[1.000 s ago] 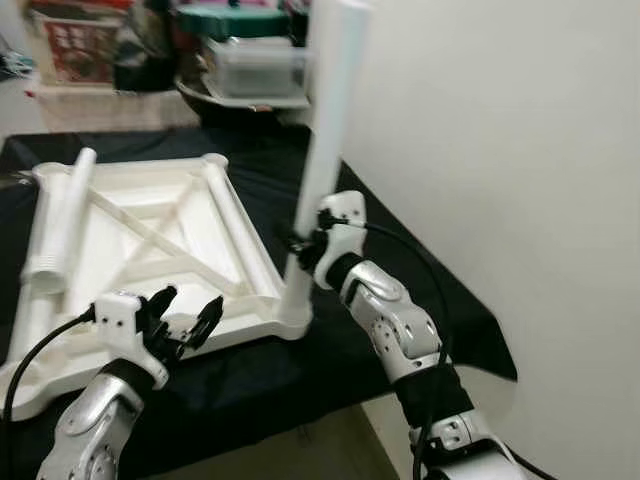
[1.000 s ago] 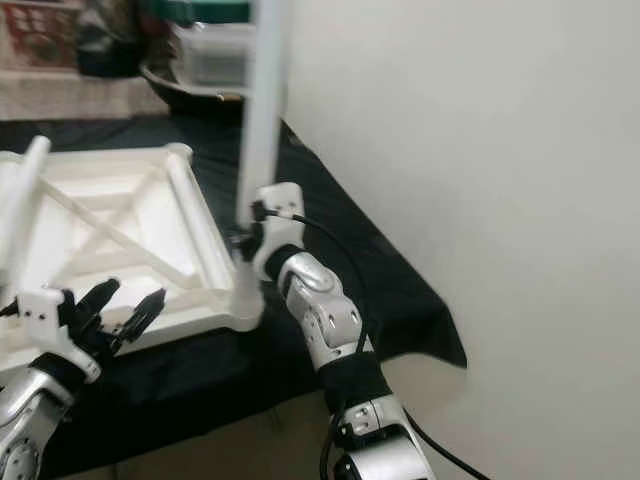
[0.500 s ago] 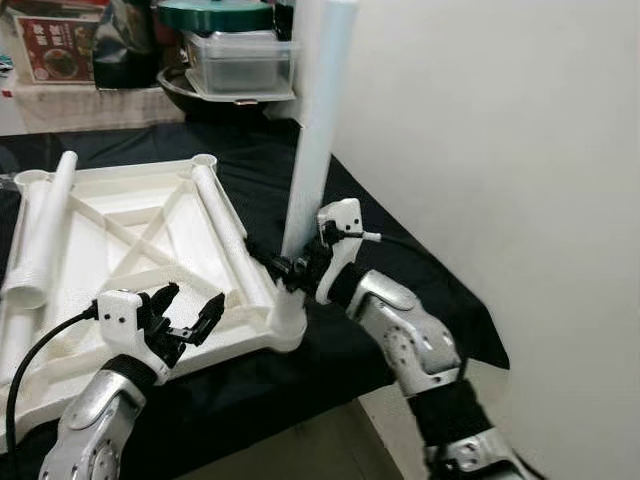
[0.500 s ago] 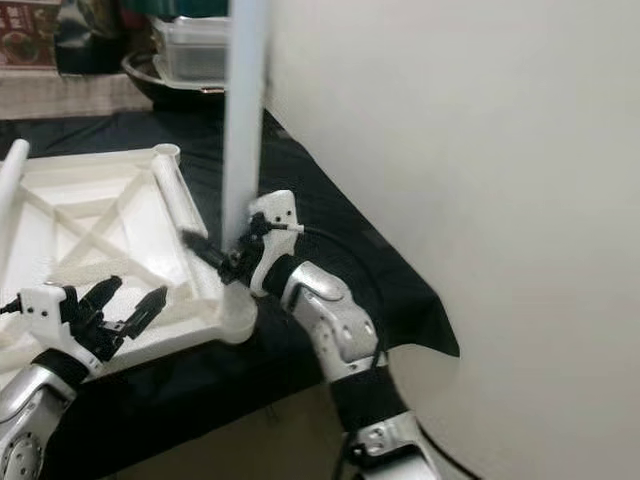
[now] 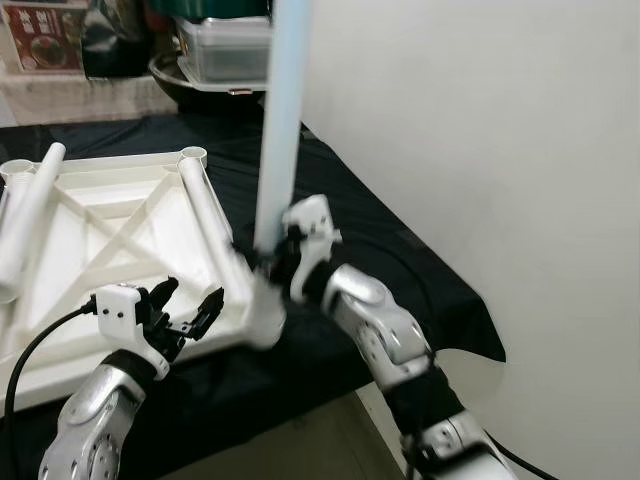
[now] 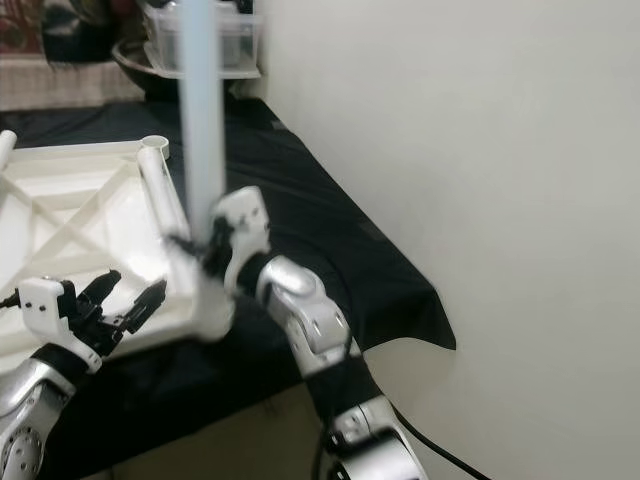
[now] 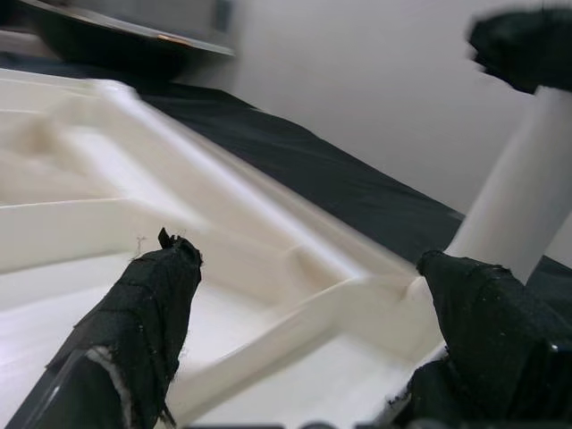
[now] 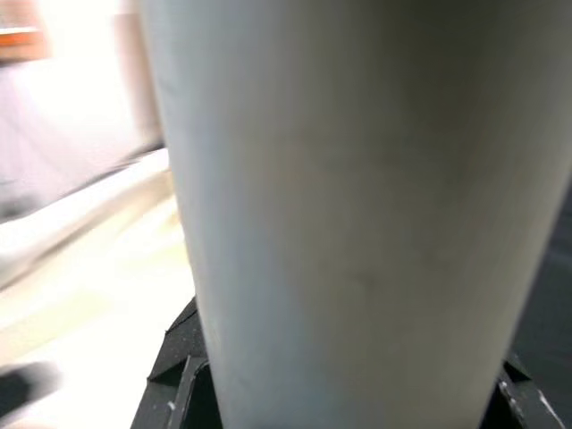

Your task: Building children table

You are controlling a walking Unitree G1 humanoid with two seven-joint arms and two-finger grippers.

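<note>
My right gripper point(image 5: 272, 262) has its jaws clamped on the upright white leg point(image 5: 279, 130); left wrist view shows the left gripper point(image 7: 313, 349), jaws apart, over the tabletop point(image 7: 268, 268).

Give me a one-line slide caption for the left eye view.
Right gripper holds a white table leg upright at the upturned tabletop's corner socket, while the open left gripper hovers over its near edge.

No lettering can be read: the red printed box point(image 5: 42, 38) at the back is too blurred to make out.
</note>
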